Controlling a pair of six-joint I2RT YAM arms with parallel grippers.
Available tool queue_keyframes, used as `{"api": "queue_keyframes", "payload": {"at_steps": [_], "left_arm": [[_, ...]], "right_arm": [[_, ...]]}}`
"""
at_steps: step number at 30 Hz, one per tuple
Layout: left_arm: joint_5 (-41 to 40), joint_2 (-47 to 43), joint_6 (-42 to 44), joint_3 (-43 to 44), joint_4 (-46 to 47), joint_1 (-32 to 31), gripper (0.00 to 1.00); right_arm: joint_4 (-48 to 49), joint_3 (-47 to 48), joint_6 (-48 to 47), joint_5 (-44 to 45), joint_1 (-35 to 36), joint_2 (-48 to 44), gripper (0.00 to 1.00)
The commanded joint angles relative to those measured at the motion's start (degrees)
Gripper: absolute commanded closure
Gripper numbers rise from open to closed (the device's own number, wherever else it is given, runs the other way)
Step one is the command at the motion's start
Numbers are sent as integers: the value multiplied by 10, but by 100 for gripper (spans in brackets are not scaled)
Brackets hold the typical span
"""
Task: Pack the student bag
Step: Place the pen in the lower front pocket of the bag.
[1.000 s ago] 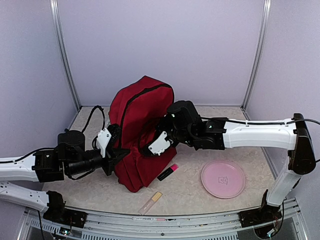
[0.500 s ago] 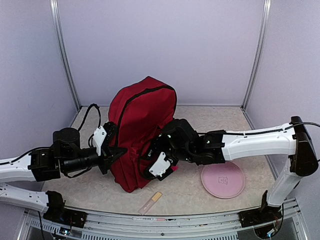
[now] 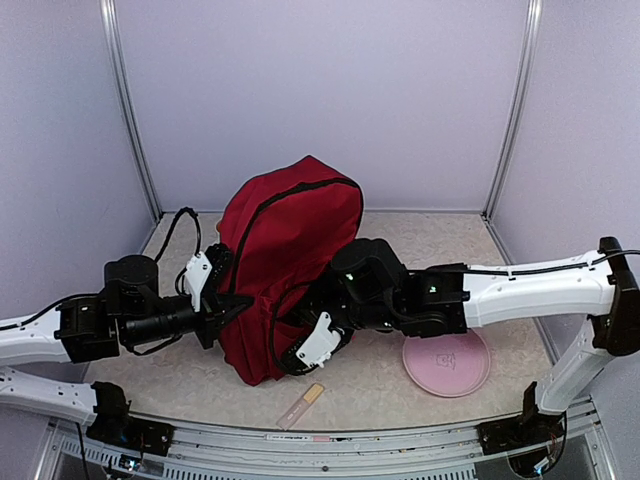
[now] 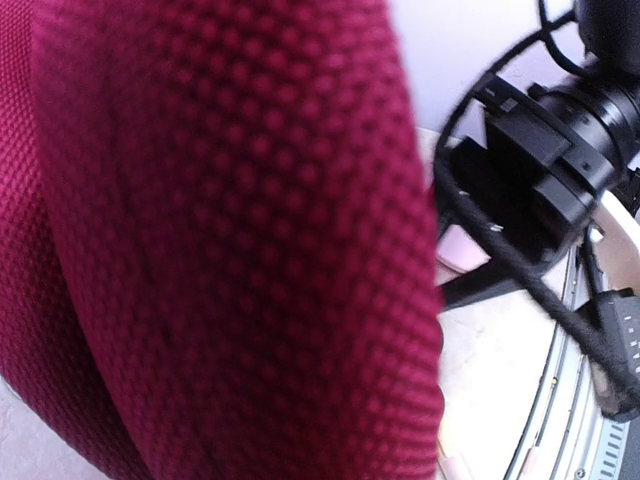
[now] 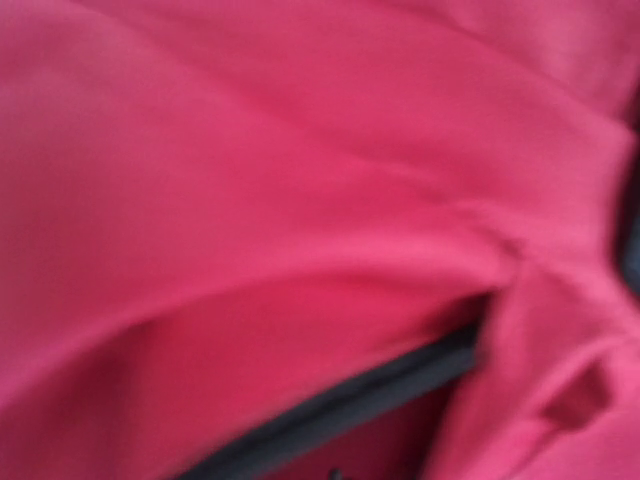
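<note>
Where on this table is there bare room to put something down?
Bare tabletop lies behind the pink plate, right of the student bag; also a near-edge strip between the yellowish stick and that plate. Crowded at the bag, where the left gripper and right gripper sit against it.

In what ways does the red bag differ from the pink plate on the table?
The student bag is dark red; the plate is pale pink. The bag is soft fabric and stands up, leaning; the plate is round and lies flat. The bag is much bigger than the plate. Both rest on the table.
</note>
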Motion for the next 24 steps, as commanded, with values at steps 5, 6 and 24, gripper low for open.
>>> {"api": "queue_keyframes", "payload": {"at_steps": [5, 6, 24], "left_arm": [[22, 2, 5, 29, 75, 3, 100], [20, 1, 4, 28, 75, 2, 100], [-24, -27, -22, 7, 83, 4, 98]], "right_arm": [[17, 78, -22, -66, -34, 74, 100], [21, 78, -17, -67, -39, 76, 100], [7, 68, 295, -165, -56, -90, 33]]}}
